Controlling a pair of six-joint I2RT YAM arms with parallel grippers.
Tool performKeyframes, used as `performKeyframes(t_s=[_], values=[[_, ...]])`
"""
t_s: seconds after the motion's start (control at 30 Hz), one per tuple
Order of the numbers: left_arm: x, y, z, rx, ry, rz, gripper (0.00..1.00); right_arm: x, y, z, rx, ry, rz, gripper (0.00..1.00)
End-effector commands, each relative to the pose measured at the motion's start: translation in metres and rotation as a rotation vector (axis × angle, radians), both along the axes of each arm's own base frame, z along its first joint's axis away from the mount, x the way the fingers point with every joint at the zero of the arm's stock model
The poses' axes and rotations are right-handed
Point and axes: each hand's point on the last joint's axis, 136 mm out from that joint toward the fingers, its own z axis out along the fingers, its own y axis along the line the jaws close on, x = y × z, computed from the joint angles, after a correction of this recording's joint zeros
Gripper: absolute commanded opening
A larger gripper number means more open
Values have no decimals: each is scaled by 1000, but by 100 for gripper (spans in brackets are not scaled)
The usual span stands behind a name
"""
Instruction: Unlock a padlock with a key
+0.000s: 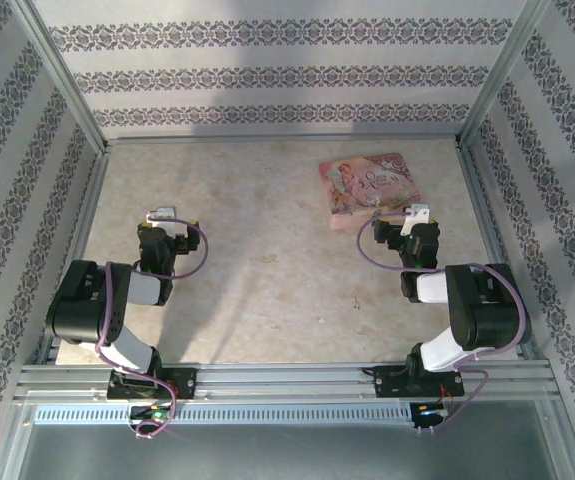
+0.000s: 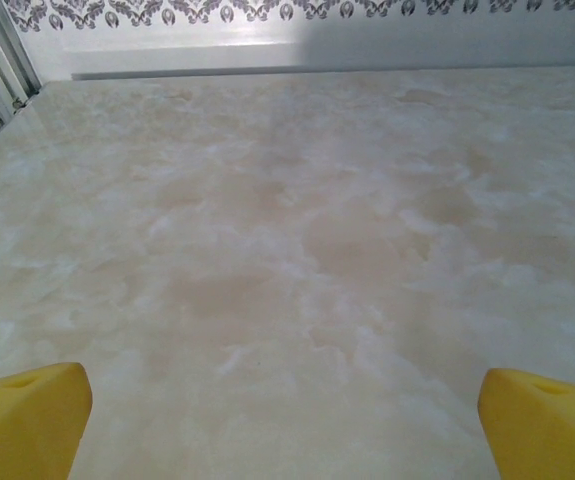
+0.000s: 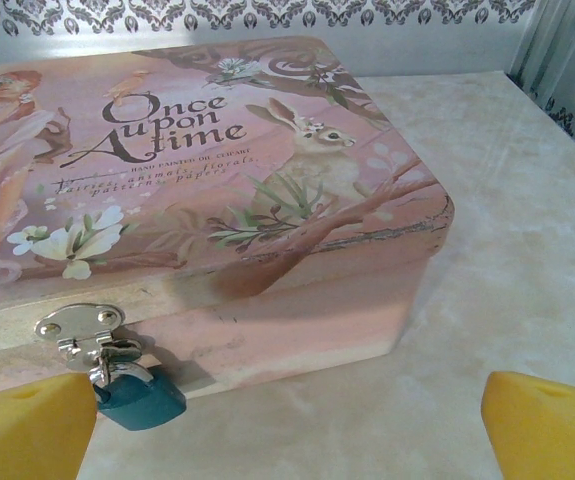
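A small padlock [image 3: 139, 398] with a teal-blue body and a silvery shackle hangs from the silvery hasp [image 3: 79, 328] on the front of a pink illustrated box [image 3: 217, 180]. It hangs against the box's front, just right of my right gripper's left yellow fingertip [image 3: 27, 430]. My right gripper [image 3: 287, 435] is open and holds nothing, facing the box's front wall. In the top view this gripper [image 1: 417, 212] sits just off the near right corner of the box [image 1: 367, 190]. My left gripper [image 1: 162, 215] is open over bare table, its yellow fingertips [image 2: 27, 420] wide apart with nothing between them.
The beige marbled tabletop [image 1: 267, 270] is fenced by patterned walls and metal posts on three sides. The box lies at the back right, close to the right wall [image 1: 527, 170]. A metal rail [image 1: 287, 380] runs along the near edge at the arm bases.
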Motion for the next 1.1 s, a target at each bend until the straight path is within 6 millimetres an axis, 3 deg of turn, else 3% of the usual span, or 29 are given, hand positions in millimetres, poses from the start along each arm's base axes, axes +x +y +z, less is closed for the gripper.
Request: performKeyframes(t_s=[0.0,0.2,0.33,0.47,0.63,0.87,0.97,1.07], values=[[-9,0,38,1,-67,-14,99,0,-3,34,6,-72,-18,98],[-17,0,101,-119,-136,15,99,-29,-18,84,43,-88,-103,98],[-19,-8,117,-260,-95,15,99,-51,-21,112,61,-61,-118,98],[-28,-28,122,-435,-8,-28,99,-70,-22,132,89,-25,-109,98],[-41,-80,112,-603,142,-168,99,-79,-16,129,197,93,-94,98],[-53,-172,94,-584,320,-379,99,-58,10,98,405,317,23,98],[-50,-215,92,-622,365,-497,100,-45,6,86,487,400,16,98],[-43,-246,92,-661,373,-557,99,-28,-9,83,573,412,-20,98]])
